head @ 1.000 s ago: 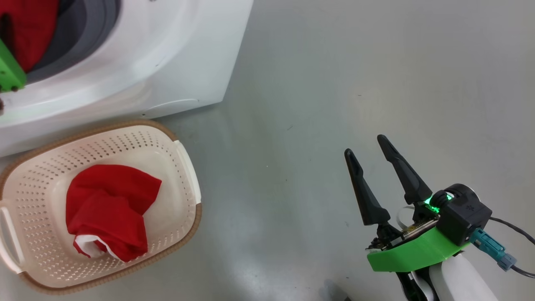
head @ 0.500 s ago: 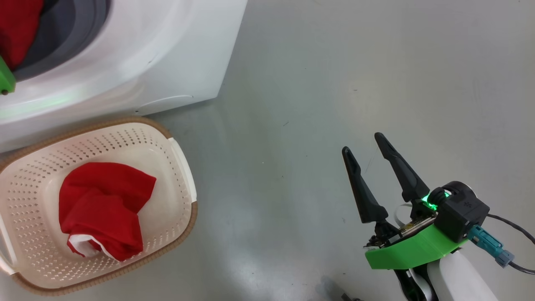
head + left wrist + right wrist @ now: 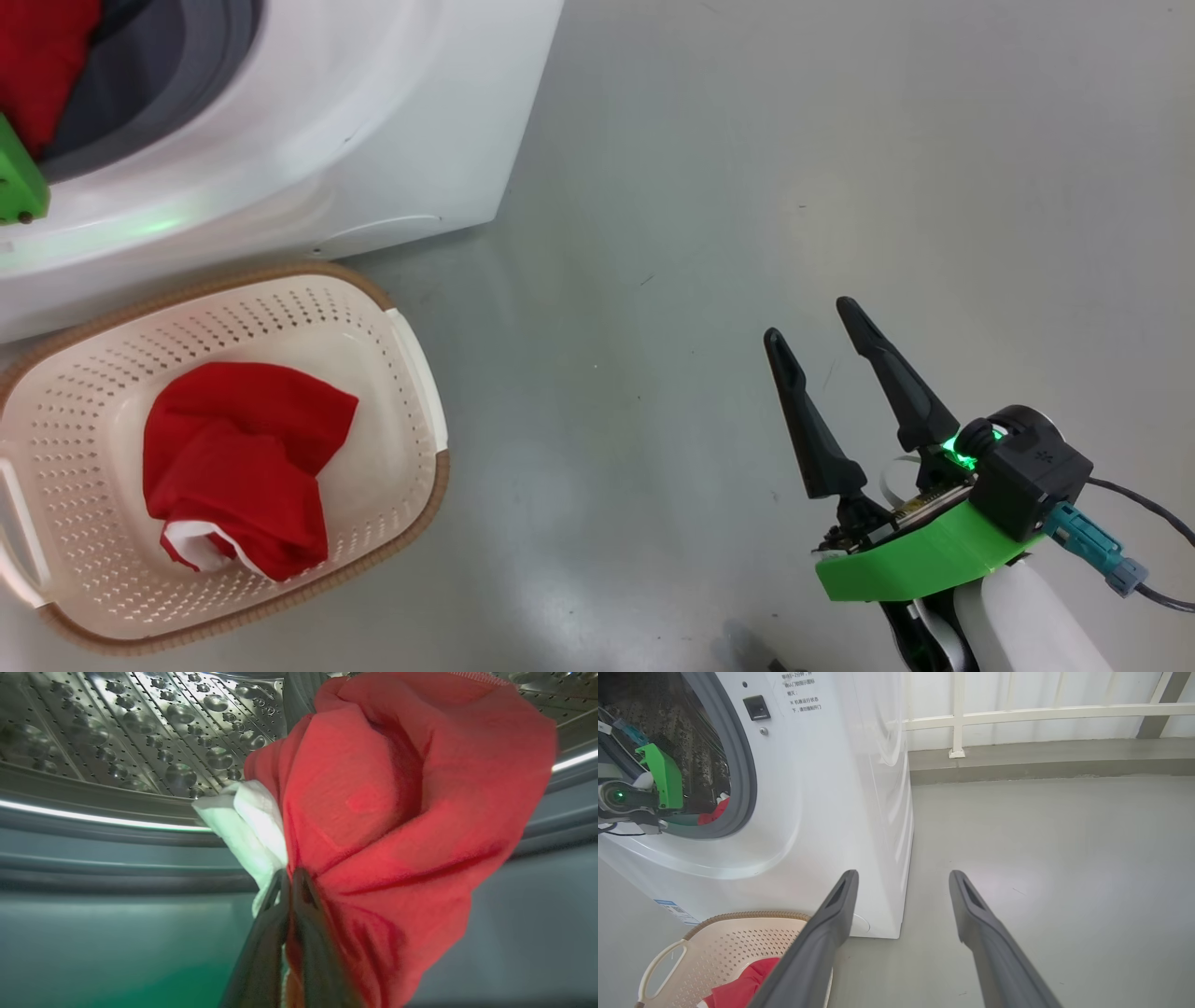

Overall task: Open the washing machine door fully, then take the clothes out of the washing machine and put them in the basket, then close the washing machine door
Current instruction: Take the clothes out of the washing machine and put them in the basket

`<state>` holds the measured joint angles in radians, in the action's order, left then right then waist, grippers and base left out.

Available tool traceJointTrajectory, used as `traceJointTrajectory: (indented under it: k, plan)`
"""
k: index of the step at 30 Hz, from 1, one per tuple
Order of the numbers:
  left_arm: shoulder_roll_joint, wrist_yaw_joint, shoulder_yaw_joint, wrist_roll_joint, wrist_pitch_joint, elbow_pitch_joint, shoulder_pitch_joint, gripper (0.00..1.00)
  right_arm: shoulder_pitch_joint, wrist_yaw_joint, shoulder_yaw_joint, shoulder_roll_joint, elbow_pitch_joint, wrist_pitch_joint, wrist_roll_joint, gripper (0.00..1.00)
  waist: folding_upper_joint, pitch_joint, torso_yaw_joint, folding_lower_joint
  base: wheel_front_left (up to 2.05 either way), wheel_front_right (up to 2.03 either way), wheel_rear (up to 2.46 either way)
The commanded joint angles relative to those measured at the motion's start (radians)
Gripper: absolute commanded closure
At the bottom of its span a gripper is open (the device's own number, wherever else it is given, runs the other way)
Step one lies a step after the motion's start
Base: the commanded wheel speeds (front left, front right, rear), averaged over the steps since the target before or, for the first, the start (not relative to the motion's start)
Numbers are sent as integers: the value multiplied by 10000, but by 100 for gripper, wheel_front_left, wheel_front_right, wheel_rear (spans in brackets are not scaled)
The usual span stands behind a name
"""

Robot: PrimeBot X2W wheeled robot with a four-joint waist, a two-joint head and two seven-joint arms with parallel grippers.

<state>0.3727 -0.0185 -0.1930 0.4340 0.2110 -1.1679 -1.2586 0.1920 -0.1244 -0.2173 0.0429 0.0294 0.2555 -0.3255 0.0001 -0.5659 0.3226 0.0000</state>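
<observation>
Far left, inside the washing machine (image 3: pixel 373 112): the left gripper (image 3: pixel 290 877) has its two dark fingers pressed together on a fold of a red garment (image 3: pixel 397 812). The pinch sits where the red cloth meets its white trim (image 3: pixel 252 826).

The grip looks thin, taking only an edge, so the cloth could slide out of the jaws on the way out. The loose bulk could also drag or catch on the grey gasket (image 3: pixel 747 765) at the opening. A fast pull would make either more likely.

Most of the garment bunches above and to the right of the closed tips, with the trim just left of them. The perforated steel drum (image 3: pixel 140 728) lies beyond.

Further right, the basket (image 3: pixel 411 373) stands on the floor just before the machine, below its opening. Another red garment (image 3: pixel 243 467) lies in it.

Far right, the right gripper (image 3: pixel 812 321) hovers over bare grey floor (image 3: pixel 747 187), fingers spread apart and empty. The basket is well to the left of these jaws.
</observation>
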Motion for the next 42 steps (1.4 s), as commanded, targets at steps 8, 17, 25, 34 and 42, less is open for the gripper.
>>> traceJointTrajectory:
  k: [8, 17, 25, 34, 42]
  plan:
    - [366, -173, 12, 25, -965, 384, -245, 100, 34, -63, -172, 73, -187, 63, -143, 0, -1, -9, -154, 0, 0, 0, 0]
    - [355, -193, -85, -3, -1784, 746, -365, 100, 72, -63, -137, 73, -169, 63, -139, 0, -1, 13, -335, 0, 0, 0, 0]
    - [312, -372, -188, 61, -2267, 1168, -192, 100, 90, -63, -77, 73, -156, 63, -137, 0, -1, 110, -542, 0, 0, 0, 0]
    - [152, -335, -281, 107, -3113, 2118, 514, 100, 106, -63, 55, 73, -154, 63, -132, 0, -1, 329, -935, 0, 0, 0, 0]
    - [62, -226, -280, 235, -3803, 3443, 1701, 100, 84, -63, 152, 73, -91, 63, -101, 0, -1, 660, -1196, 0, 0, 0, 0]
